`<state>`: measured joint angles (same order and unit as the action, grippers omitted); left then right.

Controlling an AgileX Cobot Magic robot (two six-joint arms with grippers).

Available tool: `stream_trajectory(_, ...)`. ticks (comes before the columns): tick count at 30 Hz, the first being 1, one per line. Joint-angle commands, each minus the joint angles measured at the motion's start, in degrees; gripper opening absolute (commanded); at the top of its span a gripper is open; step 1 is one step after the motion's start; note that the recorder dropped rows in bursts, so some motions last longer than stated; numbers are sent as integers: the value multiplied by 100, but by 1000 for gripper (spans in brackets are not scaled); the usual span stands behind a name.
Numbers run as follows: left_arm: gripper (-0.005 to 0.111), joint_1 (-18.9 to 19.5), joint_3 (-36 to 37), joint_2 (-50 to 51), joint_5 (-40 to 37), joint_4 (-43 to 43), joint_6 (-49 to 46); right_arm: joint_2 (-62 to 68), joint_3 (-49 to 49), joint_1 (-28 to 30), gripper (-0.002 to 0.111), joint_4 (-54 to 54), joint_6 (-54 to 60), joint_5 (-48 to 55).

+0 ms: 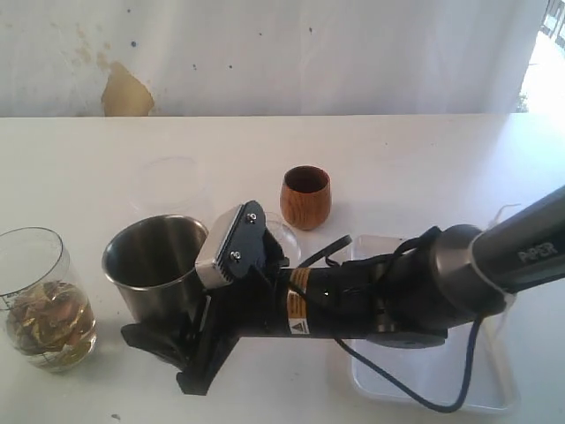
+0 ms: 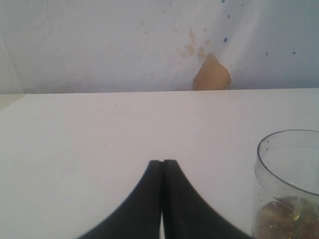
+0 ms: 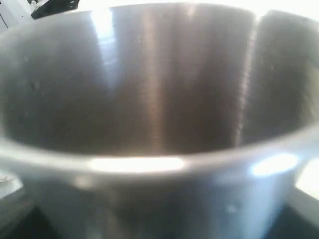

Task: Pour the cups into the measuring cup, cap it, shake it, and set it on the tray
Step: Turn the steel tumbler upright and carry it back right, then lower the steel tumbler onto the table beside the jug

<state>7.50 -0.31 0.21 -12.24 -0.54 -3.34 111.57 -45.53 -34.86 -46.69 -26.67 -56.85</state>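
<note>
Fingers (image 1: 146, 339) of right gripper (image 1: 154, 318) spread wide, one on each side of steel tumbler (image 1: 157, 254); whether pads already press wall, cannot tell. Tumbler upright, long axis vertical. Measuring cup (image 1: 35, 300) stands to left of it, near, upright, mouth open, brownish content at bottom; pour likely must go that way. Left gripper (image 2: 162, 164) pressed together, empty, beside measuring cup. Wooden cup (image 1: 306, 196) behind, apart. Tray (image 1: 490, 389) under right forearm. Faint clear round thing (image 1: 168, 181) behind tumbler, unclear.
</note>
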Motion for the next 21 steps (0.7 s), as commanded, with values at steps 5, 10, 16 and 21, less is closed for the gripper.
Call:
stream_trajectory(5, 0, -21, 31, -21, 65, 11, -10, 590, -570, -6, 0, 111, 618, -518)
stream_trajectory(10, 0, -21, 31, -21, 65, 11, -10, 959, -850, -6, 0, 100, 649, -490)
stream_trajectory(16, 0, -21, 31, -21, 65, 11, -10, 1331, -1071, -6, 0, 78, 753, -513)
stream_trajectory(21, 0, -21, 31, -21, 65, 11, -10, 1393, -1100, -6, 0, 99, 891, -374)
